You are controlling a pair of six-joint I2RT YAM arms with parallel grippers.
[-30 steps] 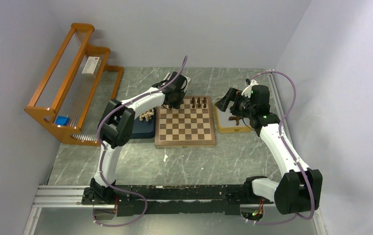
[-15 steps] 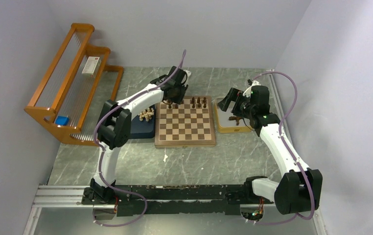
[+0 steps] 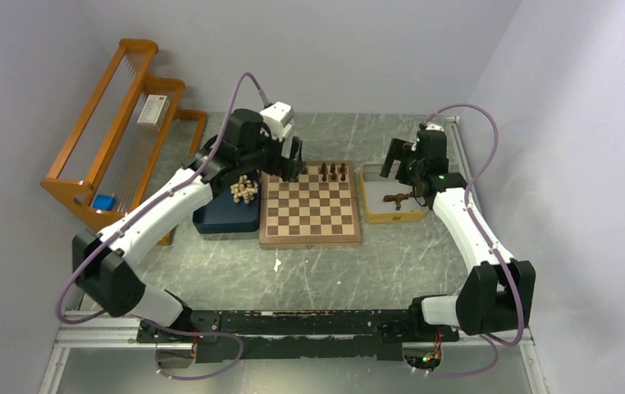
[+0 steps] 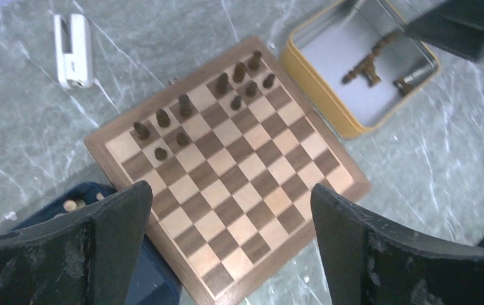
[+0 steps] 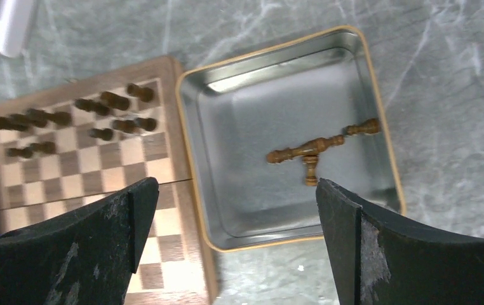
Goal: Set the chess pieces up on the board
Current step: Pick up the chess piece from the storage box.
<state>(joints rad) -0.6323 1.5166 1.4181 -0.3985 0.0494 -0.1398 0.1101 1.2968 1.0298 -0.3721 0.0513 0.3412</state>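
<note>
The left hand (image 4: 228, 186) is hanging high above the square wooden chessboard of tan and dark brown checks (image 3: 309, 215), its fingers spread wide and holding nothing. A second ago it was sitting low over the board's far left corner with the fingers almost together, so it is evidently pulling away after setting a piece down there. The small dark brown turned wooden chess pieces (image 4: 185, 105) are standing in the two far rows, with gaps among them, while the near rows are lying bare. The right hand (image 5: 236, 182) is likewise released and empty, hovering over the shallow yellow-rimmed metal tray (image 5: 277, 244) just right of the board, where a few dark pieces (image 5: 306, 151) are lying on their sides. The pale cream wooden pieces (image 3: 246, 190) are sitting bunched in the dark blue tray (image 3: 219, 220) at the board's left edge. The dark side is looking partly set and the cream side not yet begun.
</note>
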